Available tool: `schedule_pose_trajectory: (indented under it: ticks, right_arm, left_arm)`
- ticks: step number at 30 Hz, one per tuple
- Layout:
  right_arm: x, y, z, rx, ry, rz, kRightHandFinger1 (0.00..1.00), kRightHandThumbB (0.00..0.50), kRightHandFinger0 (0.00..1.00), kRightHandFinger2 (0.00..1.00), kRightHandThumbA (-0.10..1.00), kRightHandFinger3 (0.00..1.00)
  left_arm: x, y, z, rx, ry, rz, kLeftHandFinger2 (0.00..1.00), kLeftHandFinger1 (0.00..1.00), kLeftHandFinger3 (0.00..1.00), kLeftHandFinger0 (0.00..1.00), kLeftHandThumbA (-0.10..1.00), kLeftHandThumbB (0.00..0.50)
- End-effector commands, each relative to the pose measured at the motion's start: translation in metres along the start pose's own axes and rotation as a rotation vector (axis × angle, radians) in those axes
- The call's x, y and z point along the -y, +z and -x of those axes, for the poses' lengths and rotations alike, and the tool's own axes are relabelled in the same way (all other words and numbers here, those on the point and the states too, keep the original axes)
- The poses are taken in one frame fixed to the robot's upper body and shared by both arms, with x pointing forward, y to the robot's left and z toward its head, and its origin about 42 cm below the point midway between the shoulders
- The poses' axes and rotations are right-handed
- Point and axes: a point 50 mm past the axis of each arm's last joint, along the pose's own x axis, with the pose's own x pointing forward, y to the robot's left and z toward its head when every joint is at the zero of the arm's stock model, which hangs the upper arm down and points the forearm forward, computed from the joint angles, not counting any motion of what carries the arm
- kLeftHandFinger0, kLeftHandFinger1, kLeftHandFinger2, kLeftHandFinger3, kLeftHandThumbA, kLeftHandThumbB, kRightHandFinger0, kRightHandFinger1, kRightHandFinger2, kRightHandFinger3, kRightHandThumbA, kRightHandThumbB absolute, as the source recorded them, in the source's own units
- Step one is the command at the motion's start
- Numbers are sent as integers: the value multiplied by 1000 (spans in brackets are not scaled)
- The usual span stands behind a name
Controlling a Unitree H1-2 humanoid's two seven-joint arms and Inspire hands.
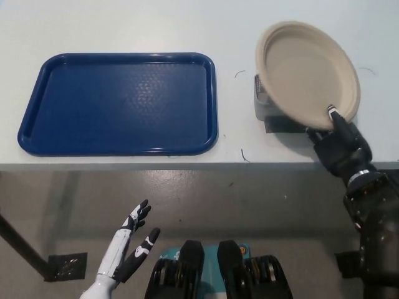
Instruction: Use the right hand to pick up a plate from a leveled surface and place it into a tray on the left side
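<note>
Right hand [340, 144], black, at the near edge of the white table [124, 25], right of centre: pinching the near rim of the beige plate [307, 71], one fingertip [331, 112] over the rim on the plate's inner face, the rest tucked underneath out of sight. Black forearm dropping away from the wrist toward the lower right, off the table's front edge.

Plate: round, shallow, tilted, its near-right edge gripped, its far-left edge up toward the table's back. Partly covering a small grey basket on a black patch [267, 107] beneath it; only the basket's left and front sides showing, so contact between plate and basket cannot be told.

Further left, across a bare strip of table: blue tray [118, 143], rectangular with rounded corners, lying flat and empty, its long side along the table's front edge, well apart from the plate. Between plate and tray only bare tabletop with a few thin dark marks [244, 156].

Below the table edge, grey floor [249, 193]. Left hand [129, 246], white with black pads, resting low at lower left, off the table, fingers spread and holding nothing. Small dark square [65, 266] on the floor at far lower left, beside a dark table leg [19, 246].
</note>
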Motion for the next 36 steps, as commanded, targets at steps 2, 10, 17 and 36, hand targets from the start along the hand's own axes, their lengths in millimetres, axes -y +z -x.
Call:
schedule_pose_trajectory:
  ticks: [2,10,17,36]
  right_arm:
    - [-106,61,57,239,270,140,309,15,0,589,-100,874]
    - [-151,69,58,240,387,174,308,8,0,585,-100,924]
    - [-176,39,13,90,370,217,330,2,0,641,-100,1000]
    - [-246,-108,-79,-226,275,389,256,83,0,780,-100,916]
  left_arm:
    - [-10,15,-12,94,9,-3,1000,1000,1000,1000,862,200]
    - [-12,16,-14,96,0,-15,1000,1000,1000,1000,863,179]
    - [-10,14,-13,91,-6,-20,1000,1000,1000,1000,863,187]
    - [-7,13,-11,86,-27,-23,1000,1000,1000,1000,858,187]
